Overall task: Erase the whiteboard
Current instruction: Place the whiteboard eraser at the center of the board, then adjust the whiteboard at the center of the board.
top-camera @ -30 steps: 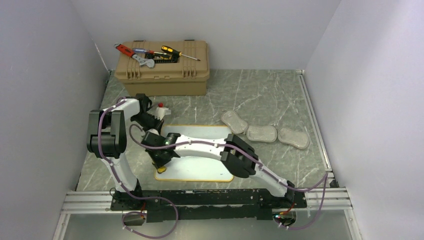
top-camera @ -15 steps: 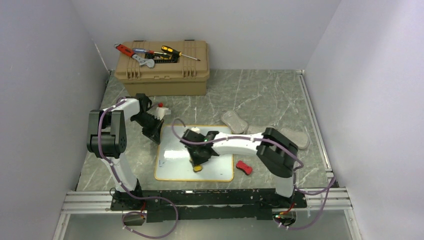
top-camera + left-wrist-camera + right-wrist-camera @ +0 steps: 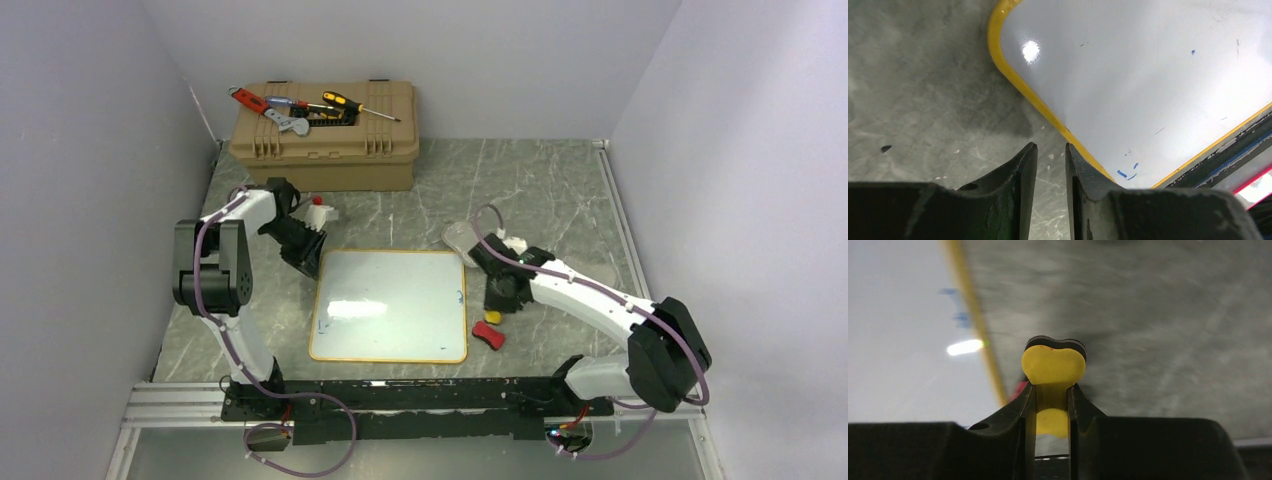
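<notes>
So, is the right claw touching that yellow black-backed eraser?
Touching: right wrist view shows the right gripper clamped on both sides of the yellow eraser.

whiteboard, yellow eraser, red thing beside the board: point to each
whiteboard (image 3: 390,300): top external view, bare middle of its white surface
yellow eraser (image 3: 1053,365): right wrist view, its rounded yellow top
red thing (image 3: 488,336): top external view, its middle

We see a grey marbled surface (image 3: 540,190) carrying the whiteboard (image 3: 390,305), a tan case (image 3: 325,140) at the back and a small red block (image 3: 489,336) just right of the board.
</notes>
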You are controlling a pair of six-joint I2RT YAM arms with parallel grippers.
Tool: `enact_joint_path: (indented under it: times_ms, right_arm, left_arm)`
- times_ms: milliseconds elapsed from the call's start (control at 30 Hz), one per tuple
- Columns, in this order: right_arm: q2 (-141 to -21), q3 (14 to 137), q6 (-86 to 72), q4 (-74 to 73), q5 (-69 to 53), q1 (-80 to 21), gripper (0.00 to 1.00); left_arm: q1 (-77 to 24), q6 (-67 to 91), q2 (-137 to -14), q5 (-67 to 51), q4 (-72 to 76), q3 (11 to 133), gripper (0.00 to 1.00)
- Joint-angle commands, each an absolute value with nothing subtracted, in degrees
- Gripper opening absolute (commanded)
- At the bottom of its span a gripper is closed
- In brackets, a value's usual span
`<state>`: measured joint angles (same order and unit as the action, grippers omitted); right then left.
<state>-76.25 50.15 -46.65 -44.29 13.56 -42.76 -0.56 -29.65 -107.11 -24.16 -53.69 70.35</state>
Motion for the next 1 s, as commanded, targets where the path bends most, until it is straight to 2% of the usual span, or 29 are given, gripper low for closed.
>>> enact_joint_path:
  times_ms: [0,67,100,167,233,533,700,967]
  right_arm:
    - [-72.62,43.63,-50.94,-53.33,16.58,-38.97,0.00]
    - [-72.51,43.45,-51.78,-53.37,16.19,-38.70,0.07]
    - [-72.88,43.92,-52.81,-54.42,17.28,-38.40,0.13]
    - [-73.88,45.38,-54.16,-56.05,19.15,-38.15,0.29]
    - [-74.26,47.01,-54.19,-56.39,20.08,-38.14,0.41]
    - [-79.60,58.78,-49.52,-59.76,25.31,-37.82,0.74]
    - [-84.61,68.14,-38.96,-49.05,20.52,-38.73,0.86]
    - [-113.87,96.75,-25.15,-44.51,11.80,-40.87,0.91]
  left_arm:
    - [-0.51,-31.82,-101.74,-25.74,-57.14,72.70,0.36]
    - [-1.13,-32.55,-100.18,-26.20,-58.03,71.77,0.48]
    - [-1.61,-33.03,-99.18,-26.46,-58.54,71.02,0.49]
    - [-2.81,-34.02,-97.32,-26.63,-59.29,69.22,0.51]
    - [-4.48,-35.38,-95.18,-26.19,-59.85,66.83,0.53]
    - [-10.45,-42.30,-83.78,-23.67,-60.62,53.01,0.58]
    - [-12.51,-43.31,-77.49,-24.80,-61.45,49.47,0.58]
    - [-18.84,-43.32,-70.25,-19.95,-57.92,41.58,0.59]
